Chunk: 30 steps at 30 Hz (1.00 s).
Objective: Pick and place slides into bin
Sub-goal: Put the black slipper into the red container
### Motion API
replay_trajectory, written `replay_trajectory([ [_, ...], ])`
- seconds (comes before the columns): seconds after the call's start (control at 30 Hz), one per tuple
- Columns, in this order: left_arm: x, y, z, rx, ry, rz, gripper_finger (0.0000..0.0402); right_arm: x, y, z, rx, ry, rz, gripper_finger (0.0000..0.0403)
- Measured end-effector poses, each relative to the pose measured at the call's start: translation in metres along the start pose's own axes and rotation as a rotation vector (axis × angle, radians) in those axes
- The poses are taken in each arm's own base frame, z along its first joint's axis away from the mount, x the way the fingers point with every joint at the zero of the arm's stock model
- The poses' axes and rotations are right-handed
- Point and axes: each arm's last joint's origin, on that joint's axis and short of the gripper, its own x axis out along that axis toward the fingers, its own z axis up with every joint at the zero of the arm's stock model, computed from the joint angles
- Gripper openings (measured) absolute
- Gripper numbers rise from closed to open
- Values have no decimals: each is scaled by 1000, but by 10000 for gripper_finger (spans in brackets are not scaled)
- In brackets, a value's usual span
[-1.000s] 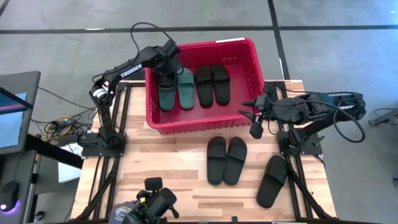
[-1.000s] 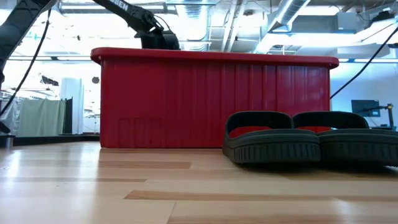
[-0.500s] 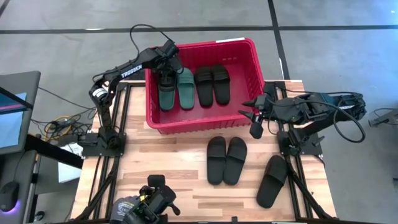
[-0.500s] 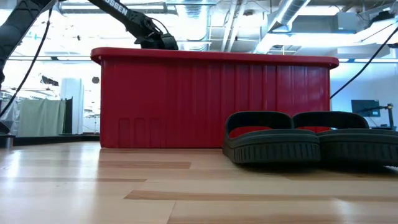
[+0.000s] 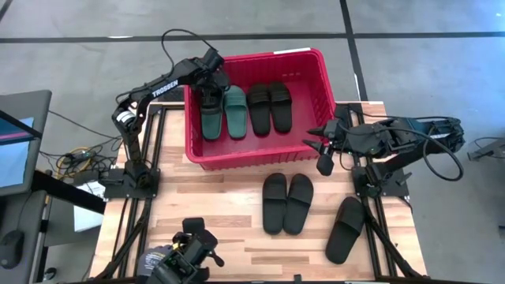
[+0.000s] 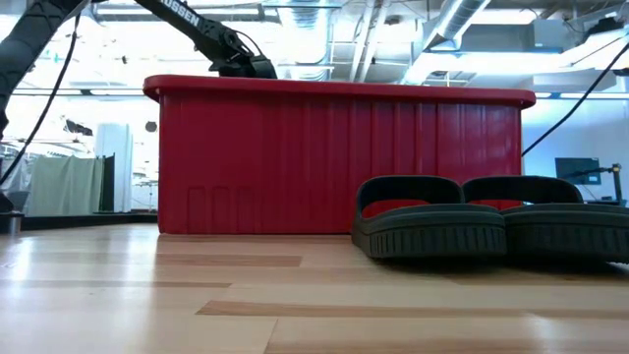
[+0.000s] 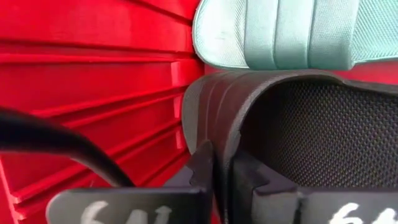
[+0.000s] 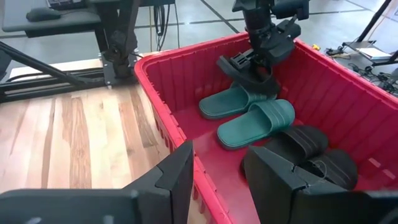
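The red bin [image 5: 254, 162] stands at the table's far middle. In it lie two green slides [image 5: 223, 115] and a pair of black slides [image 5: 269, 108]. My left gripper [image 5: 209, 83] reaches down into the bin's far left part, shut on another black slide [image 8: 245, 71]. That slide hangs tilted over the left green slide [image 8: 227, 102]. My right gripper [image 5: 319, 146] waits open and holds nothing, just off the bin's right wall. A black pair [image 5: 288, 203] and one single black slide [image 5: 346, 229] lie flat on the table. My left gripper pinches the black slide's curved, ribbed rim [image 7: 217, 118] between its two fingers, one on the grooved outer face, one on the meshed inner face. Strap or sole edge, I cannot tell. The fingers slant down from above. The slide hangs tilted, its low end [image 8: 270, 84] close over the green slide.
The bin's tall ribbed walls [image 6: 334, 157] stand around the slides in it. The black pair [image 6: 491, 221] lies just in front of the bin's near wall. Bare wood [image 5: 205, 205] lies at the table's near left, where a dark camera mount [image 5: 189, 252] sits at the edge.
My left gripper has shifted a little toward the bin's far left corner and slightly down, still shut on the black slide, which has gone with it.
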Motion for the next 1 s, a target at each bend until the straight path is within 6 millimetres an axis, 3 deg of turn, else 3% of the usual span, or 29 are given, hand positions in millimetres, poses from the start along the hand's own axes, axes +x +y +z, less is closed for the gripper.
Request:
replay_trajectory([
  [0.23, 0, -1, -1, -40, -16, -28, 46, 0, 0, 0, -2, -3, -16, 131],
  [0.67, 0, -7, -6, -44, 47, -87, 158, 0, 0, 0, -3, -4, -16, 131],
  [1.0, -2, -15, -10, -105, 63, -204, 189, 0, 0, 0, -2, -7, -15, 131],
])
